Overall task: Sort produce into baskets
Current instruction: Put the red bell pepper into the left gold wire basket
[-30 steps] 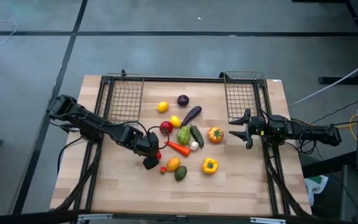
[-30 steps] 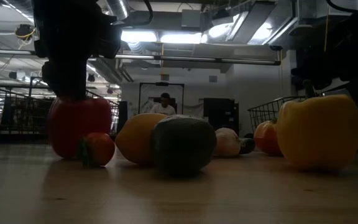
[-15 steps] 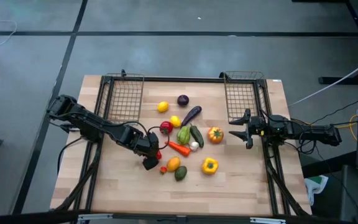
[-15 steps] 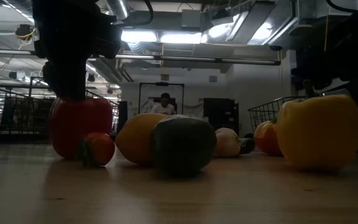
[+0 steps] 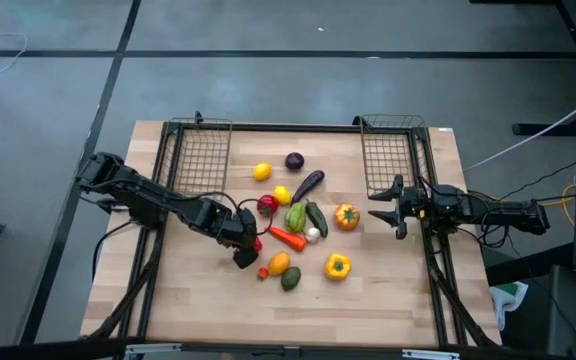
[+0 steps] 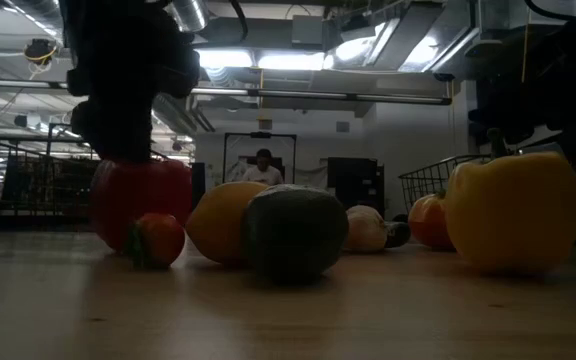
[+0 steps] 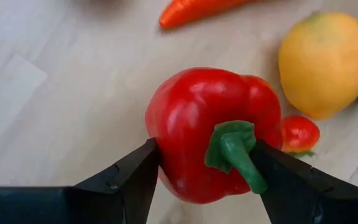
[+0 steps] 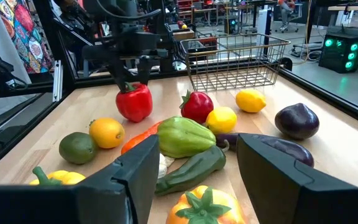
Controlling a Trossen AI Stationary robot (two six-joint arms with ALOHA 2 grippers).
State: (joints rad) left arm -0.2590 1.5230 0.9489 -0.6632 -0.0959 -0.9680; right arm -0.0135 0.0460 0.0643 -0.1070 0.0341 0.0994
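From above, the left gripper (image 5: 245, 250) sits at the left edge of the produce pile on the table (image 5: 198, 300), both baskets (image 5: 203, 155) along the far edge, while the right gripper (image 5: 388, 212) waits with fingers spread just below the right basket (image 5: 390, 155). At table height a red pepper (image 6: 140, 200) stands behind a tiny tomato (image 6: 158, 240). The left wrist view shows both fingers (image 7: 126, 180) clamped on that pepper's sides, beside a mango (image 7: 324, 62) and a carrot (image 7: 197, 9)

Robotics lab: equipment racks (image 8: 55, 37), ceiling ducts (image 6: 298, 50).
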